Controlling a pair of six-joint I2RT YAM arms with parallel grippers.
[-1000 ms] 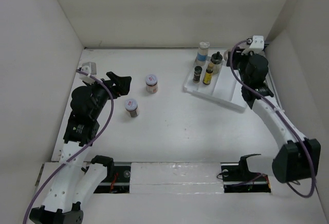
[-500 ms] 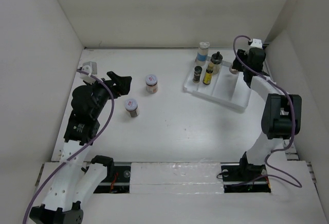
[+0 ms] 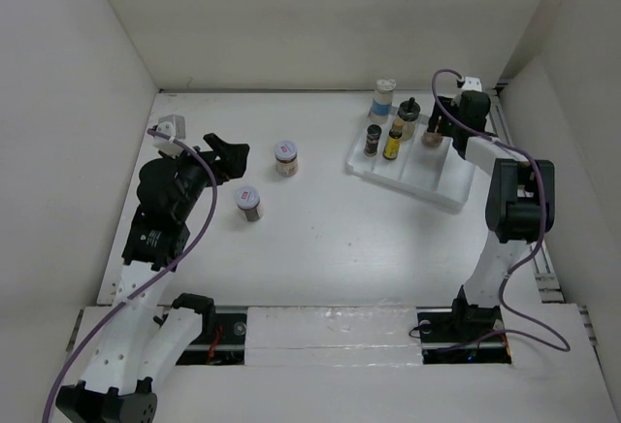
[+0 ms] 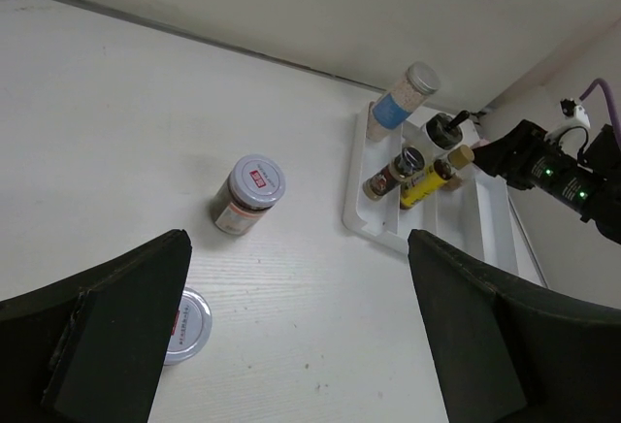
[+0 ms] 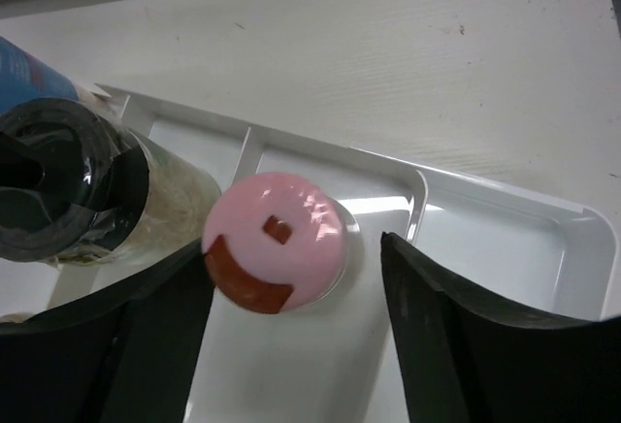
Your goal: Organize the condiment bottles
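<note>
The small pink-lidded jar (image 5: pixel 275 242) stands upright at the far end of a compartment of the white divided plastic tray (image 5: pixel 505 248). It sits between the fingers of your right hand (image 5: pixel 296 248), whose jaws are parted. The right finger (image 5: pixel 456 345) shows a gap of tray floor beside the jar. The left finger (image 5: pixel 107 345) meets the lid's edge in the wrist view, and you cannot tell whether it touches.

Just left of the pink jar stands a glass jar with a glossy black cap (image 5: pixel 68 185). Behind that stands a blue-labelled bottle with a pale cap (image 3: pixel 383 98). A yellow bottle with a tan cap (image 3: pixel 394 142) and a small dark jar with a black lid (image 3: pixel 373 139) stand at the tray's left side. A low divider rises just right of the pink jar, and the compartment beyond it shows bare white floor.

The tray lies angled in the far right corner of the tabletop (image 3: pixel 340 239), with the back and right walls close by.

Your left hand (image 3: pixel 225 156) hangs with its jaws wide apart and nothing between them. Two squat jars with pale printed lids (image 3: pixel 285 157) (image 3: pixel 249 202) stand near it on the tabletop, well apart from the tray.

The pink lid is round and matte, with a dark red band and a small red mark.
</note>
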